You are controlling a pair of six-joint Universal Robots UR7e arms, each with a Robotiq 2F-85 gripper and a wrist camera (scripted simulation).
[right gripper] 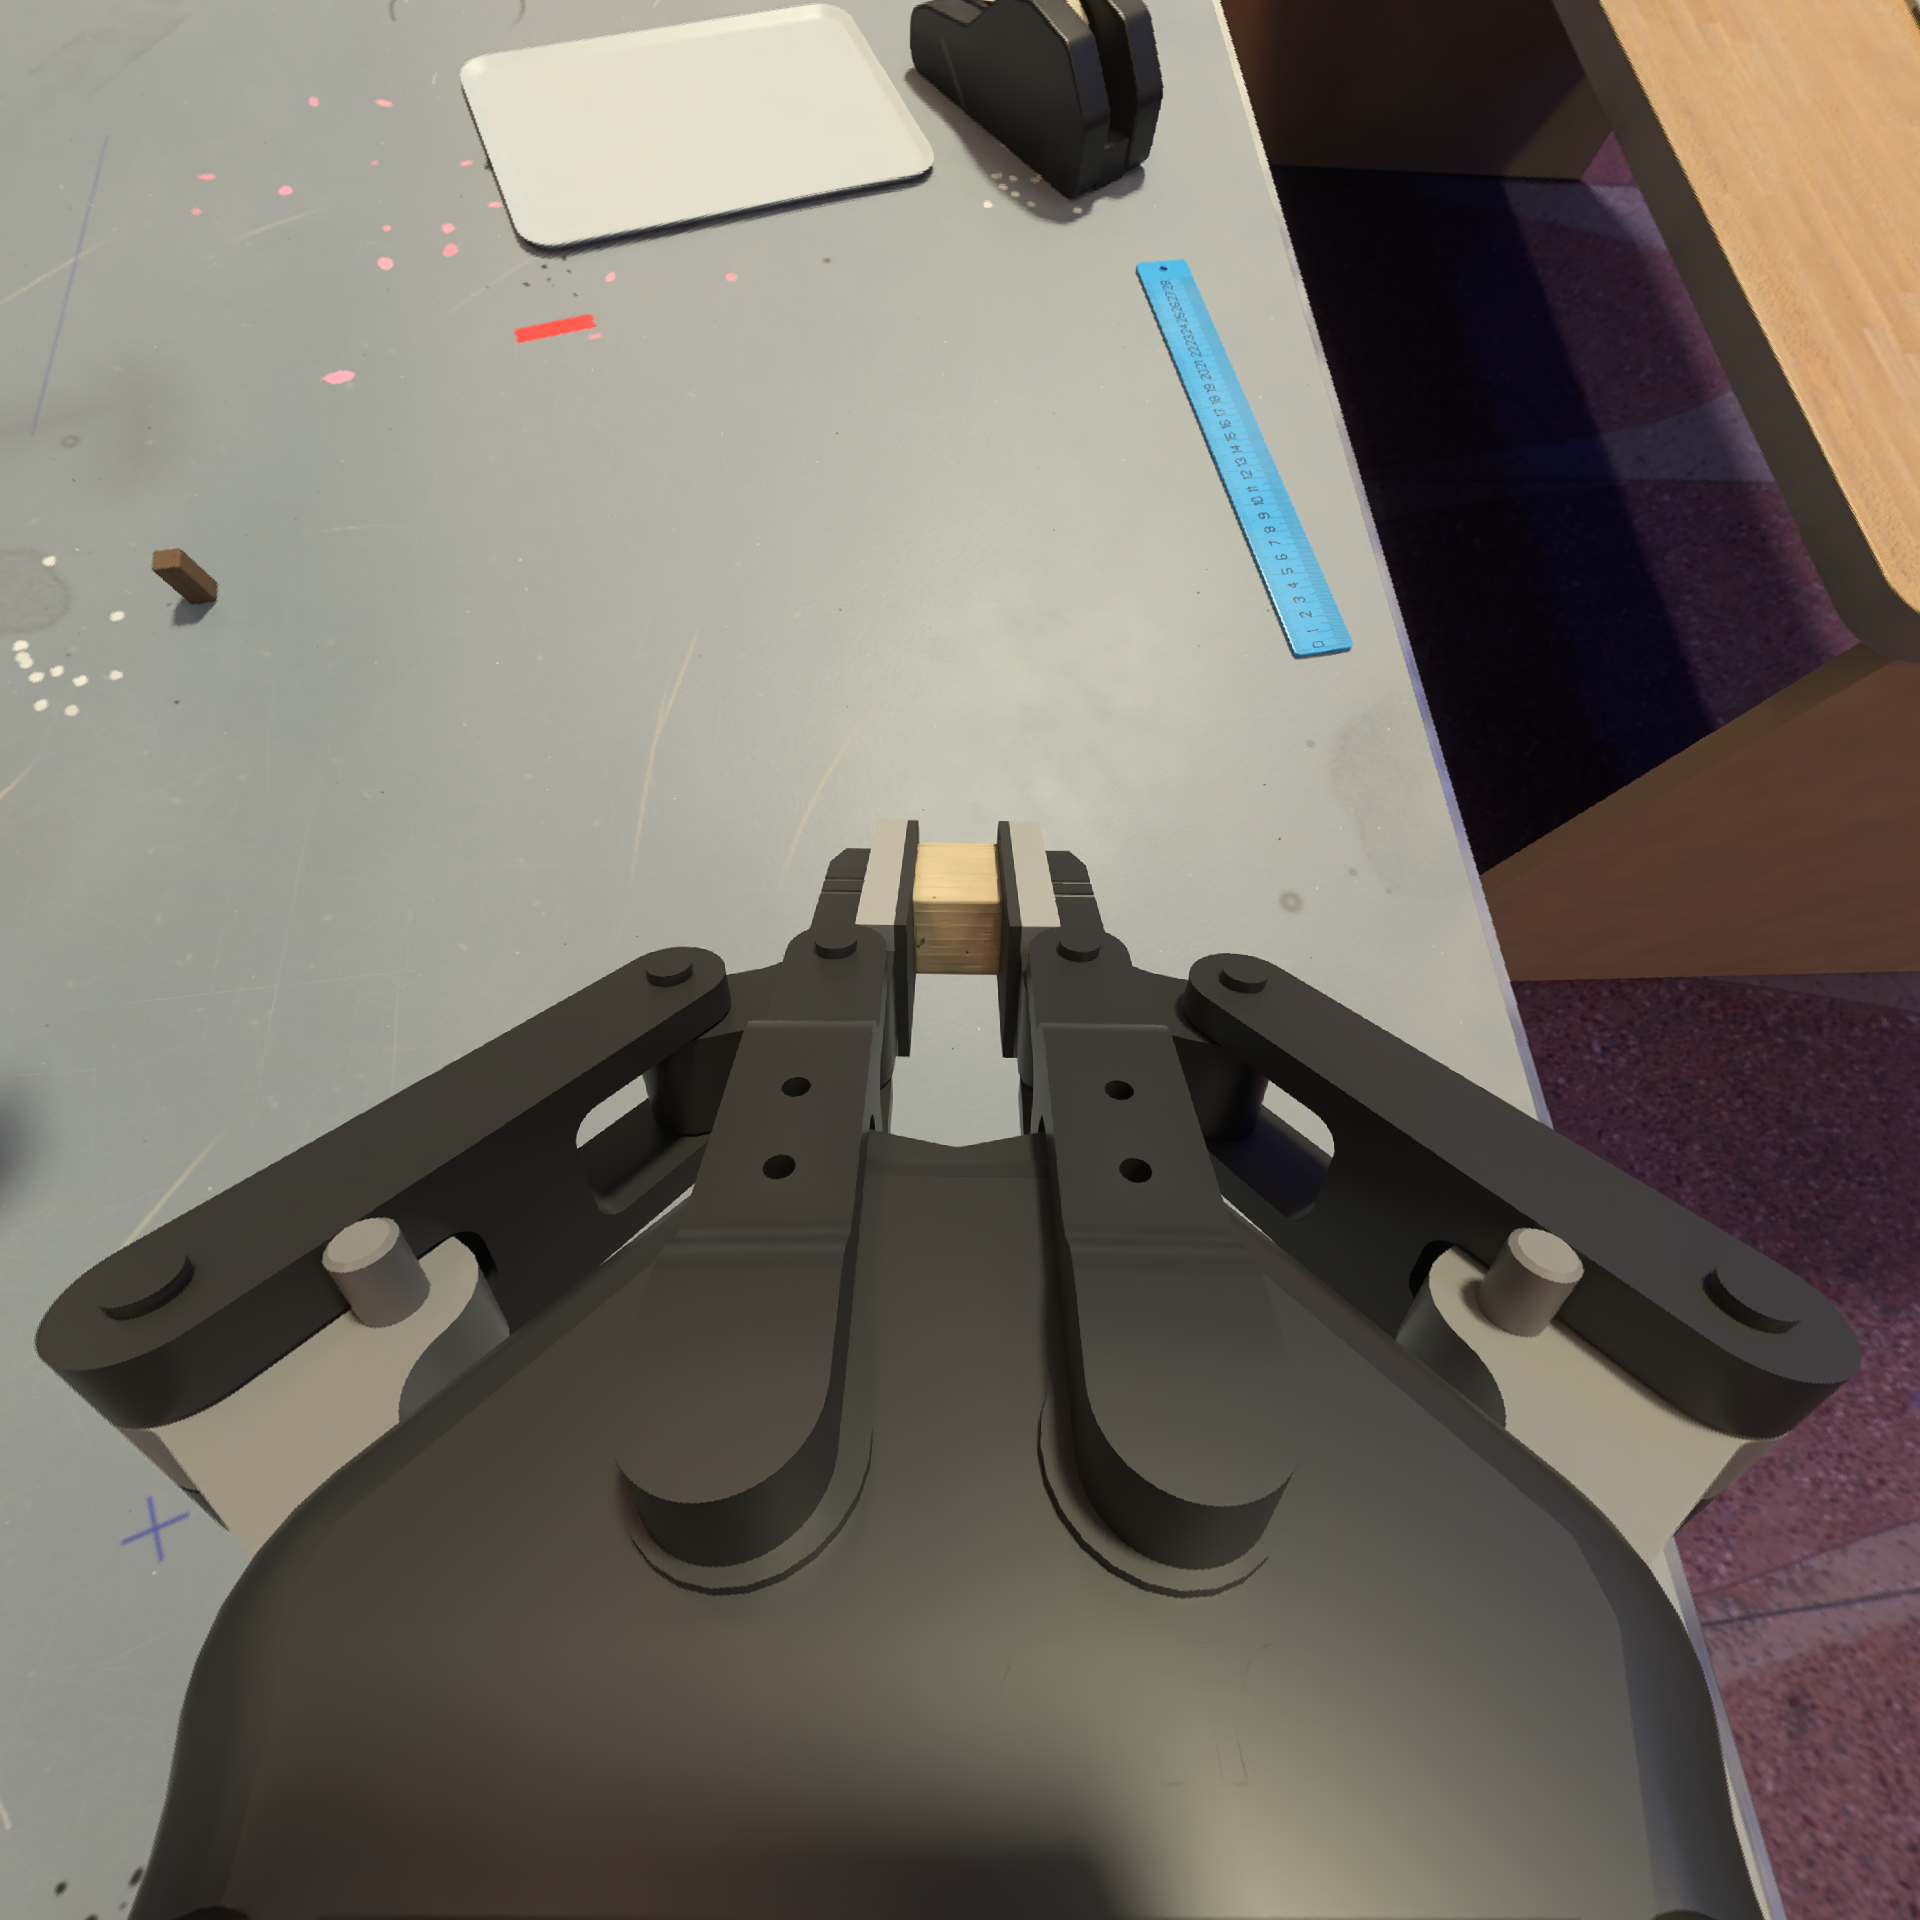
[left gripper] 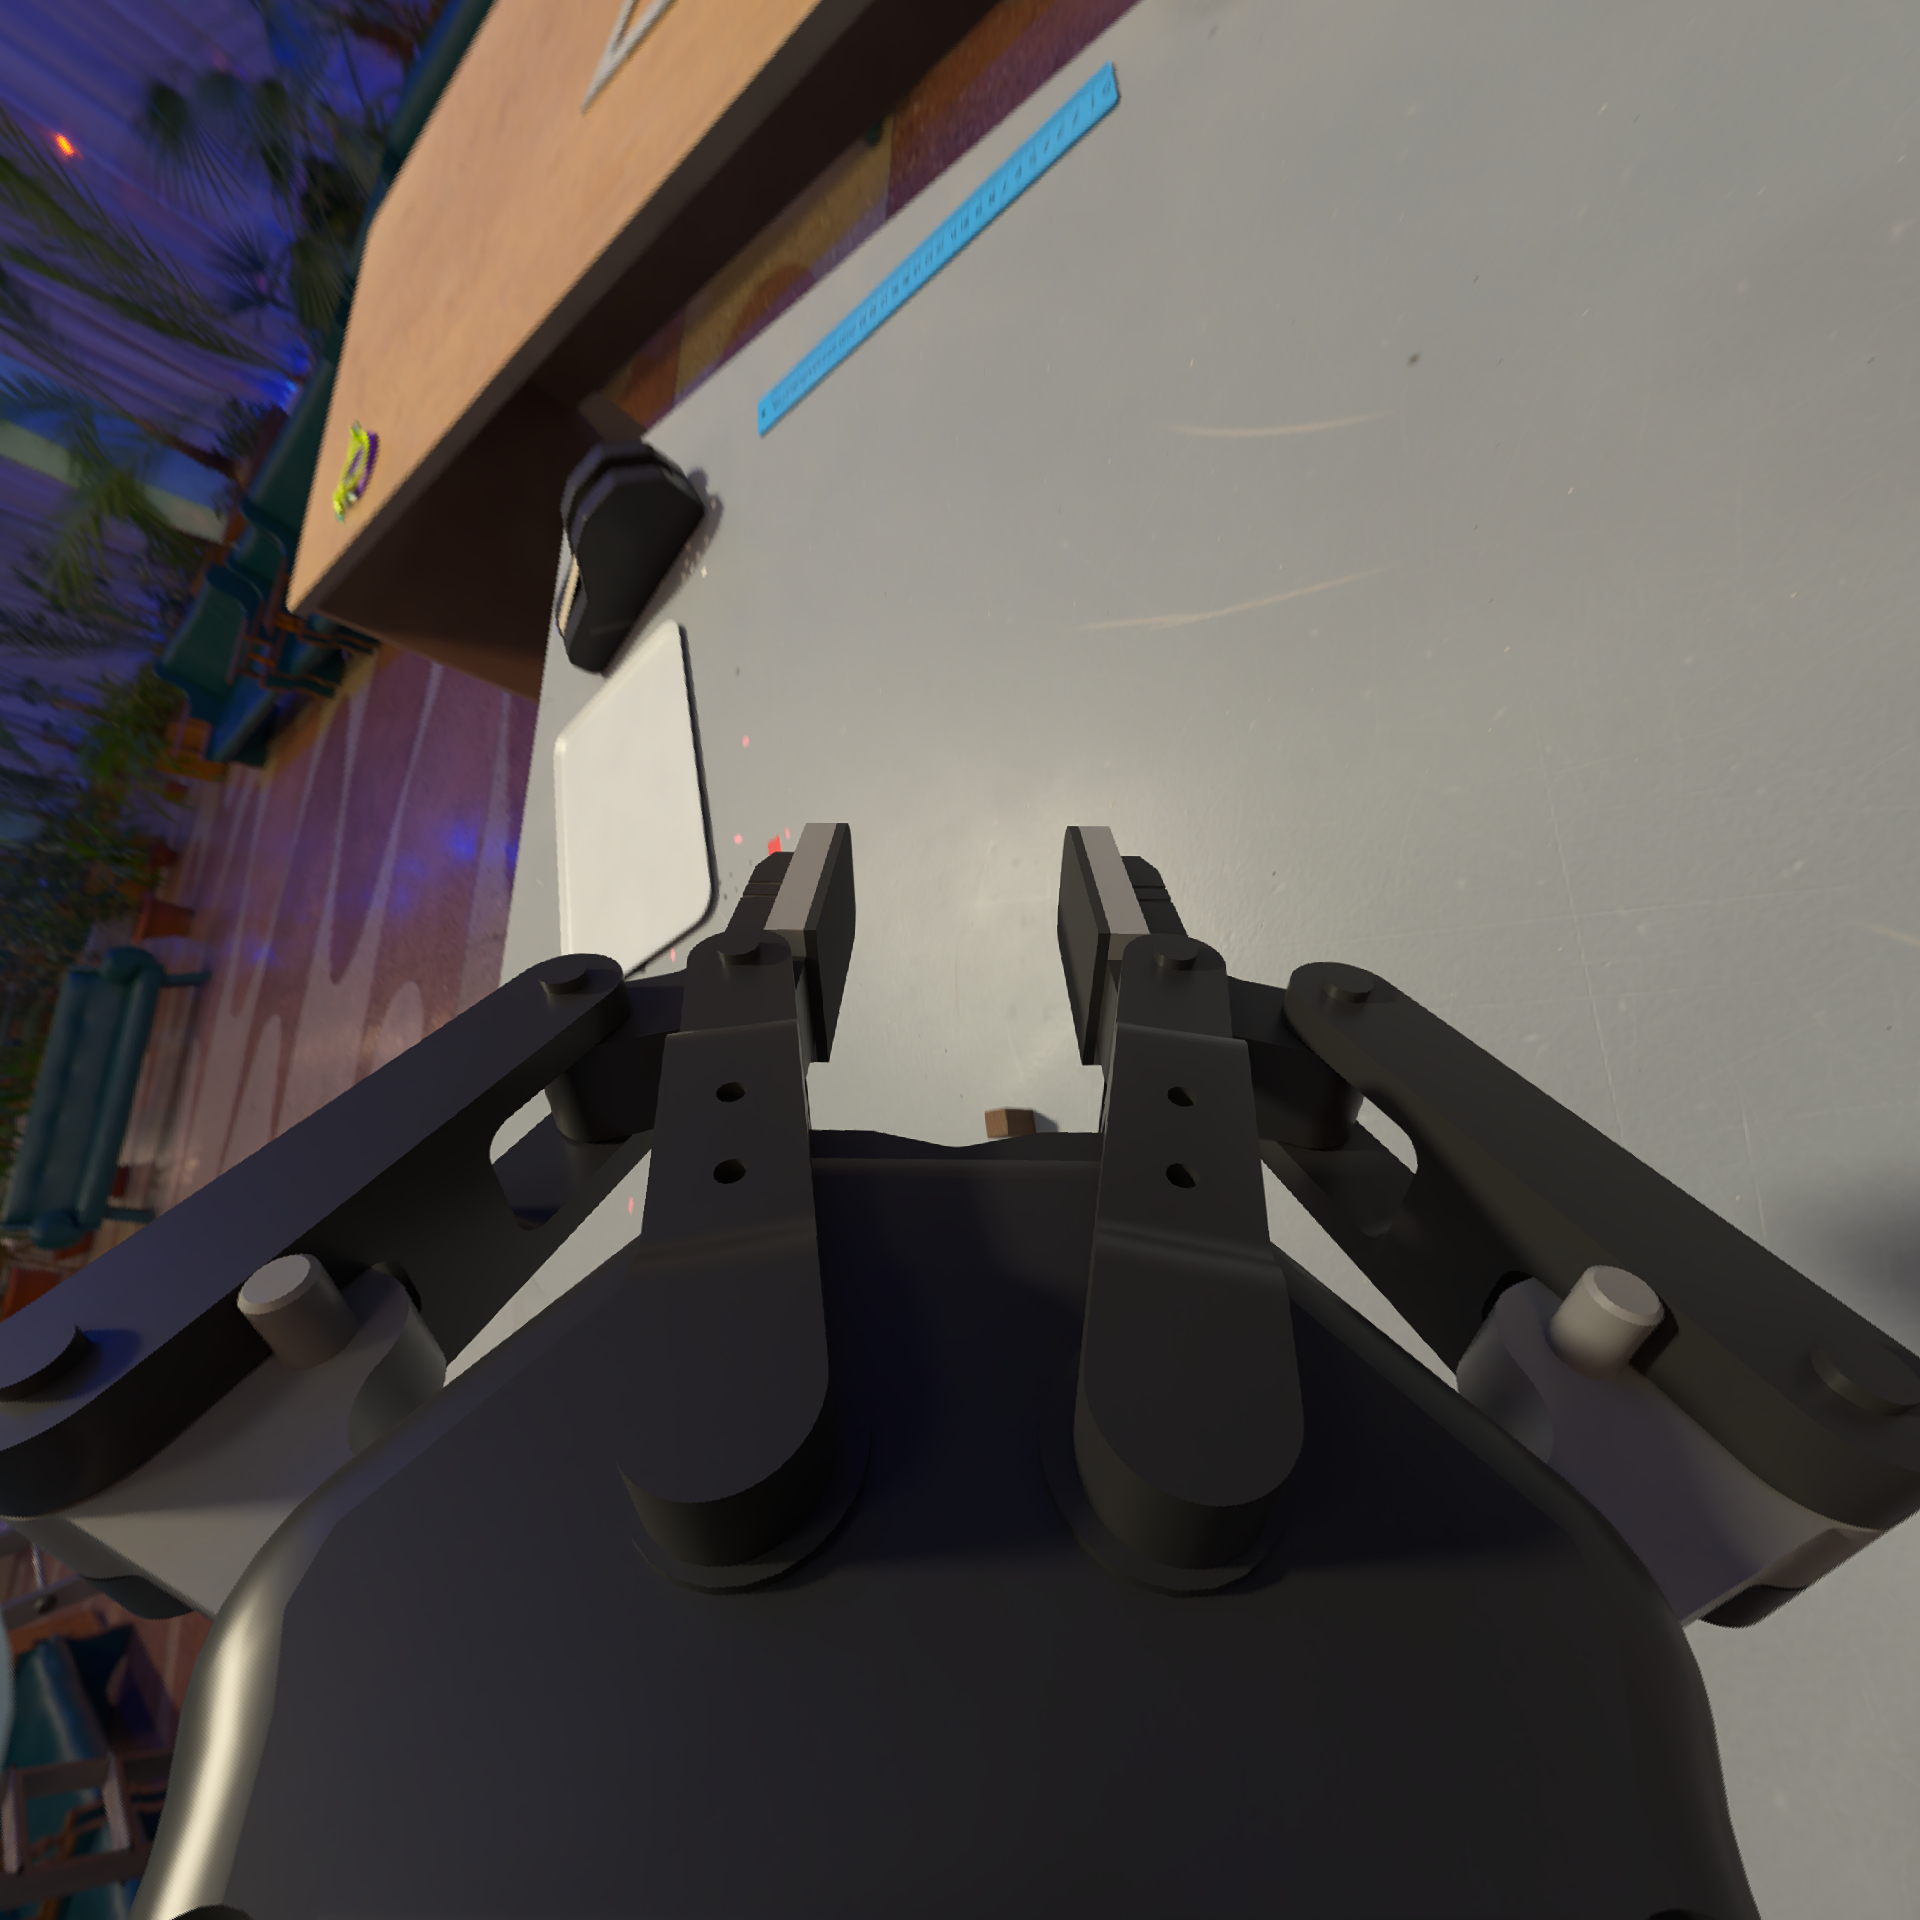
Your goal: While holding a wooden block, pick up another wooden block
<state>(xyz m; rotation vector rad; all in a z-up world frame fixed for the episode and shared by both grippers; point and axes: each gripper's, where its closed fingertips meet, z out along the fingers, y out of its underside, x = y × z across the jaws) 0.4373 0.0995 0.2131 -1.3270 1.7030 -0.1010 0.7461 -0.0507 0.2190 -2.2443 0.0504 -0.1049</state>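
Left wrist view: the left hand [left gripper: 956,883] is spread fairly wide, nothing between its fingers [left gripper: 821,914], hanging above the grey tabletop [left gripper: 1351,623] without touching it. A dark wooden block [left gripper: 1008,1122] peeks out low in the gap between the fingers, right at the edge of the hand's body; only its top corner shows, the rest is hidden, so its lie cannot be told here. White tray [left gripper: 629,800] sits left of the fingertips at the tabletop edge, its lower corner cut off by the left linkage. Black tape dispenser [left gripper: 623,551] sits just beyond the tray, with a blue ruler [left gripper: 935,249] farther out along the same edge. A wooden desk [left gripper: 540,260] runs beyond the edge. The surroundings past it are blurred and hard to read.

Right wrist view: the right hand [right gripper: 956,883] is closed narrow on a light wooden block [right gripper: 954,909], clamped square between both pads near the tips. Block top and near face show; its far end and underside are hidden. The hand is tilted down over the tabletop [right gripper: 727,623], block held clear of the surface. The dark wooden block [right gripper: 185,575] stands upright on the tabletop far left, well apart from the hand. White tray [right gripper: 696,120] is at the far end, tape dispenser [right gripper: 1039,83] just right of it, partly cut off by the frame top. Blue ruler [right gripper: 1242,457] lies along the right edge. Pink and white specks and a short red mark [right gripper: 554,328] dot the surface. The wooden desk [right gripper: 1787,312] is cropped at right.
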